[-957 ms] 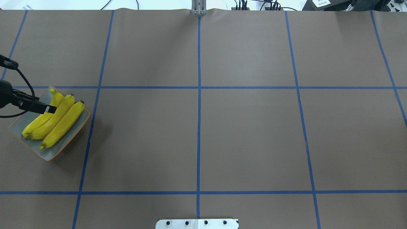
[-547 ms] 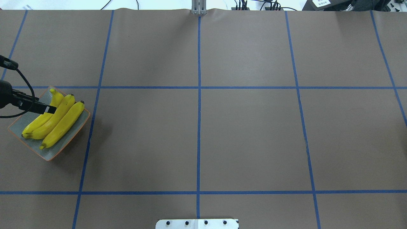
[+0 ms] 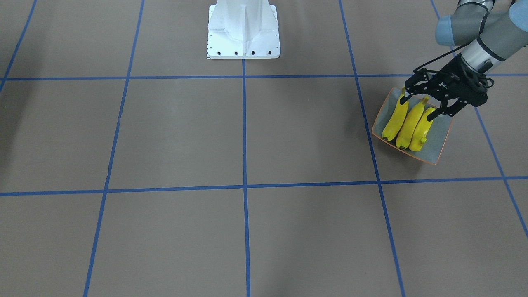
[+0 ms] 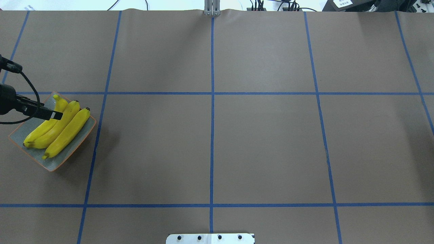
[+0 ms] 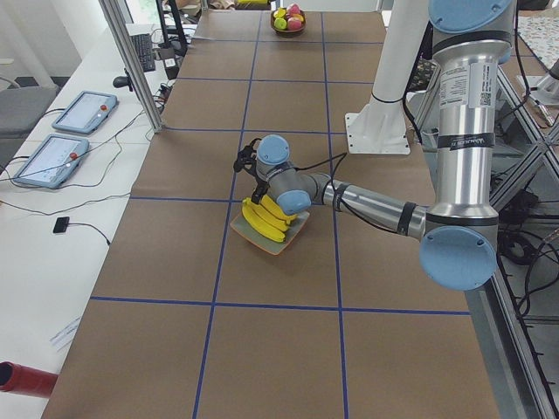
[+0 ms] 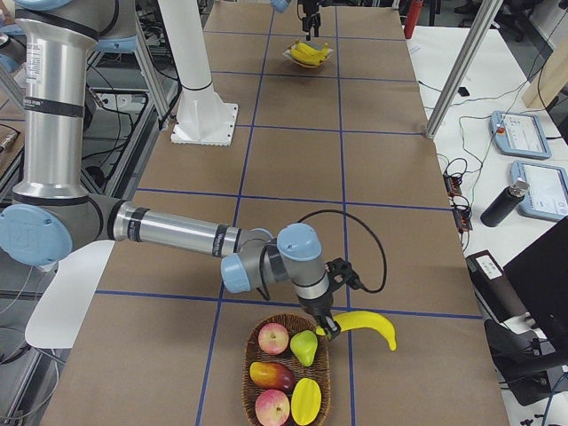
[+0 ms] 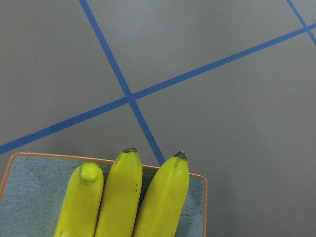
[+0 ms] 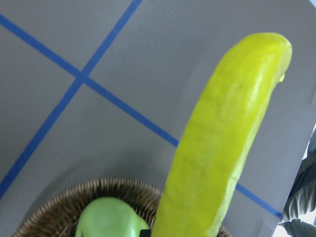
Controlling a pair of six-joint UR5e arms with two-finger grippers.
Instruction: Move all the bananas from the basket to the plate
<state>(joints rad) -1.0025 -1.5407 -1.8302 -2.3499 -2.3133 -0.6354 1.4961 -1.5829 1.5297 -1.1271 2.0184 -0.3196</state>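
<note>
Since the earlier frame the left hand point(image 3: 416, 108) has edged a little further across the square grey-blue speckled plate point(image 4: 56, 160). The plate and its load have not shifted. Three smooth bright yellow bananas point(image 4: 59, 130) lie side by side on the plate, touching along their lengths and running parallel to two of its sides.

The overhead view shows only one dark finger of that hand over them. The front-facing view shows both fingers spread wide above the banana ends at the plate's robot-side edge, so the hand is open and holds nothing. The left wrist view adds the other ends: two with dark nubs and one with a blunt yellow-green stub, all just inside the plate's upturned, thin orange rim.

Neither central view reaches the fourth, curved yellow banana point(image 6: 364, 327). The right-side view finds it well apart from the plate, at the opposite end of the matte brown tabletop with its blue tape grid point(image 4: 264, 145). It sits at the right hand point(image 6: 327, 321), reaching out past the edge of an oval woven wicker basket point(image 8: 118, 185). That hand is clamped on it. The right wrist view shows its waxy skin close up, beside a glossy green pear point(image 8: 108, 217) in the basket.
</note>
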